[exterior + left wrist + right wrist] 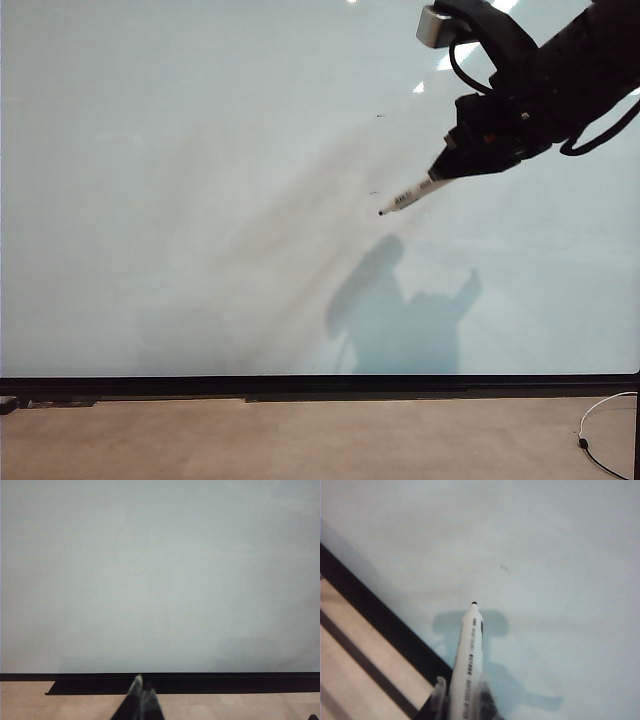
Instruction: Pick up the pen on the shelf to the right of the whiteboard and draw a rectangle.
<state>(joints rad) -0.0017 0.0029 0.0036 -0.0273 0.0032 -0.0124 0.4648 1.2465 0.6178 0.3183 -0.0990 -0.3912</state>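
Your right gripper point(441, 172) has its jaws clenched on the pen point(405, 197), tip just off the whiteboard point(180, 200). It looks light, stiff, slippery: hold mid-barrel. Left gripper point(142, 686), by the board's lower edge, is closed, empty.

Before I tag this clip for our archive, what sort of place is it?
Probably a lab or test bench: a big whiteboard standing upright by a wooden surface, where the right gripper holds a pen.

White pen point(412, 194) (black tip) angled toward glossy whiteboard point(150, 180).
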